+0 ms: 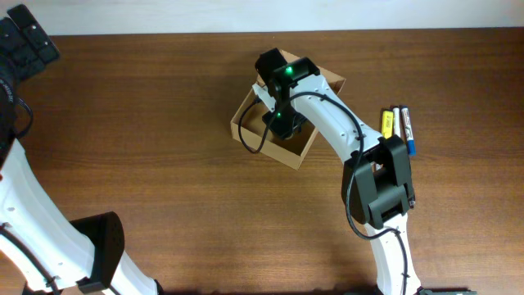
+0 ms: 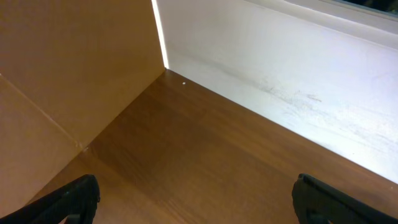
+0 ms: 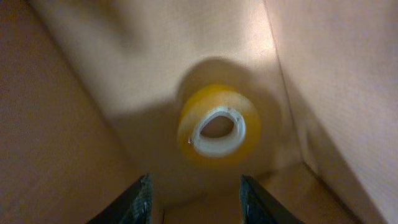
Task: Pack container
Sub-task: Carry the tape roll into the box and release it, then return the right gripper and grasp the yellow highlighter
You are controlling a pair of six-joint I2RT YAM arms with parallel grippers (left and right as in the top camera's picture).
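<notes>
Right gripper point(image 3: 194, 193) about half open and empty inside the cardboard box point(image 1: 242, 115), tape roll point(image 3: 219, 124) lying free; I'd lift straight up, clear of the walls.

R arm point(image 1: 336, 123): white rounded links; big black joint block point(image 1: 383, 184) mid-arm.
R wrist point(image 1: 286, 70): black housing, 2 green lights point(image 1: 288, 72) lit.
Cable point(image 1: 255, 141): thin, black, loops off the wrist; a 2nd runs along the white link.
L arm point(image 1: 29, 213): white link w/ black elbow joint point(image 1: 102, 246).
L gripper point(image 2: 196, 202): fingers matte black, blunt tips.
R gripper point(image 3: 196, 199): fingers dark, angled tips, paler edges.
</notes>
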